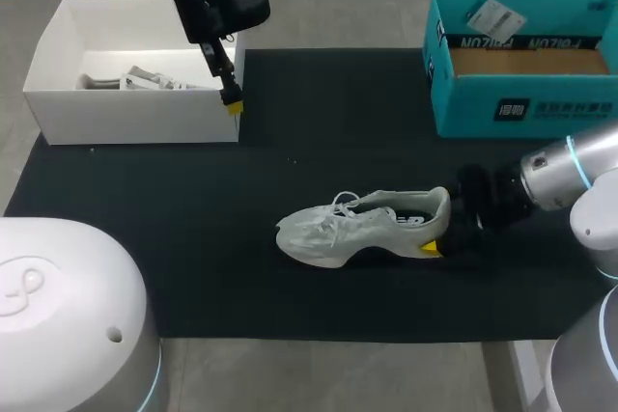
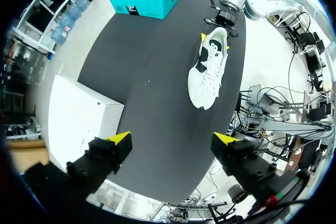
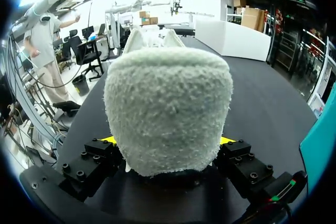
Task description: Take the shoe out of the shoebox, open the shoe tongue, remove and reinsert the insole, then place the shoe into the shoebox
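Right jaws clamp shoe [image 1: 362,227] heel on counter [image 1: 193,267]; left jaws open, hovering by white box [image 1: 135,118]. Pin heel firmly; bring left onto tongue [image 1: 367,203], peel it up gently.

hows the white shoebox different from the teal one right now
The white shoebox is plain and stands at the table's back left. The teal shoebox carries print and stands at the back right. The white shoebox holds pale items; the teal shoebox shows a bare brown floor, with a white tag at its back rim. Both are lidless, open upward.
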Robot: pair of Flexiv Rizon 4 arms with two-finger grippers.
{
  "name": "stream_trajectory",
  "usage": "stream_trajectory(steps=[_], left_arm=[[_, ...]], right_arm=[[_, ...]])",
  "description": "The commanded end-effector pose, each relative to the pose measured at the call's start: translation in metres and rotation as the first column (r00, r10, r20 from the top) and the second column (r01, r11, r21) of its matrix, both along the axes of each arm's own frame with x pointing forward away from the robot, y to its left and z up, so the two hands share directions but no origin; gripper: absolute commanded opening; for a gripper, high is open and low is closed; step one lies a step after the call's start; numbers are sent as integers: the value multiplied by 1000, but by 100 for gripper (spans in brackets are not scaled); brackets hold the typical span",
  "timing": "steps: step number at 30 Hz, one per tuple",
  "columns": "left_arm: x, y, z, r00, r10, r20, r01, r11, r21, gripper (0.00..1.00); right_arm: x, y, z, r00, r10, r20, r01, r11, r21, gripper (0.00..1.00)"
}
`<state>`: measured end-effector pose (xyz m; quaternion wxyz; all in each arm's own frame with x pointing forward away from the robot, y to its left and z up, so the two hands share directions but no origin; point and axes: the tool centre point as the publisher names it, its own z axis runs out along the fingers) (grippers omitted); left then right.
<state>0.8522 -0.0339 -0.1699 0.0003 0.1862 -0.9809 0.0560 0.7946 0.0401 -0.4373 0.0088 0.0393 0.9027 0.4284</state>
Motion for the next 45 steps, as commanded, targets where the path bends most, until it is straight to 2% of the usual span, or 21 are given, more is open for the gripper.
stream_trajectory(steps=[1,4,6,10,12,13,17,22,25,30,33,37,45], left_arm=[[1,0,0,1000,-1,-1,1,1000,1,100],[-8,-8,0,995,102,15,-103,992,67,100],[-11,-15,5,970,241,29,-243,964,109,100],[-22,-28,18,907,417,52,-420,905,64,100],[-26,-36,19,851,522,56,-525,850,47,100],[-32,-41,18,846,527,82,-531,846,50,100],[-41,-56,17,722,687,81,-688,725,-19,100],[-51,-71,4,569,809,151,-817,577,-13,100],[-57,-84,-10,543,825,158,-835,550,0,100],[-70,-111,-40,537,832,139,-842,540,19,100],[-75,-125,-58,546,834,78,-837,547,14,100],[-81,-144,-80,556,829,68,-831,555,28,100],[-90,-183,-107,568,822,38,-823,567,34,100]], right_arm=[[2,3,-4,1000,-3,2,3,1000,-2,0],[2,3,-4,1000,-3,2,3,1000,-2,0],[2,3,-4,1000,-3,2,3,1000,-2,0],[2,3,-4,1000,-3,2,3,1000,-2,0],[2,3,-4,1000,-3,2,3,1000,-2,0],[2,3,-4,1000,-3,2,3,1000,-2,0],[2,3,-4,1000,-3,2,3,1000,-2,0],[2,3,-4,1000,-3,2,3,1000,-2,0],[2,3,-4,1000,-3,2,3,1000,-2,0],[2,3,-4,1000,-3,2,3,1000,-2,0],[2,3,-4,1000,-3,2,3,1000,-2,0],[2,3,-4,1000,-3,2,3,1000,-2,0],[2,3,-4,1000,-3,2,3,1000,-2,0]])
